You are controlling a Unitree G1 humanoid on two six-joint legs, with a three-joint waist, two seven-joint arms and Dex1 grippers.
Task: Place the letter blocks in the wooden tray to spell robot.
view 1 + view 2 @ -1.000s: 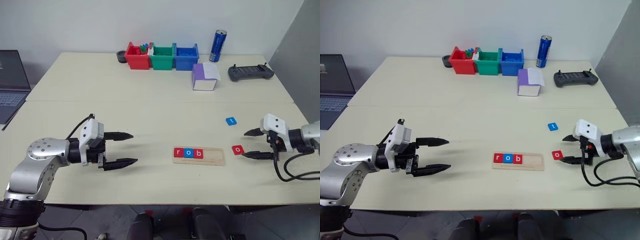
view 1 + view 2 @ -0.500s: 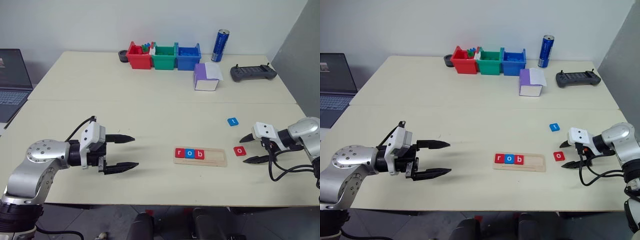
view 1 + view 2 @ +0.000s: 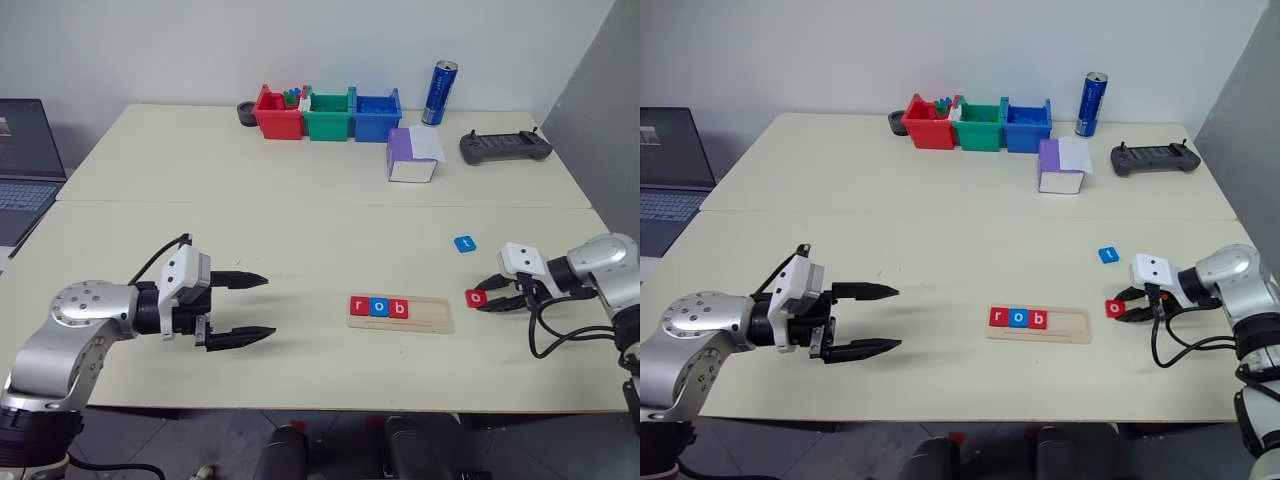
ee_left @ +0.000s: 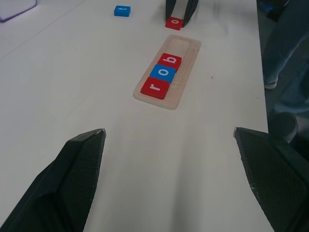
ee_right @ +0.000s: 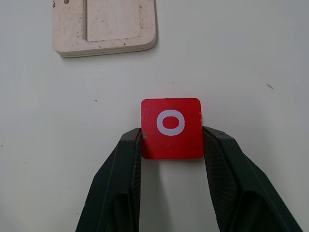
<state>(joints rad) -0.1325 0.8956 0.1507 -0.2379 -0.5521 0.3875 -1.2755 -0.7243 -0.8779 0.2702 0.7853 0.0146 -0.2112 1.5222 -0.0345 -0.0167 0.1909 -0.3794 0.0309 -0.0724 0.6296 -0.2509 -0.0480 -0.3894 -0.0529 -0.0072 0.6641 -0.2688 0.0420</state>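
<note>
- bench (image 3: 300,220): pale, wide, carries everything.
- left gripper (image 3: 243,307): over the near left of the bench, well apart from the tray, jaws wide apart, nothing between them.
- right gripper (image 3: 487,296): near right, low at the bench surface, jaws clamped on the two sides of the red "o" block (image 5: 171,127).
- wooden tray (image 3: 432,314): near centre, lying left-right; red "r" (image 3: 359,306), blue "o" (image 3: 379,307), red "b" (image 3: 399,308) sit touching in its left part, right part bare.
- red "o" block lies just right of the tray's right end, not in it.
- blue "t" block (image 3: 464,243): loose on the bench, farther back than the right gripper, apart from the tray.
</note>
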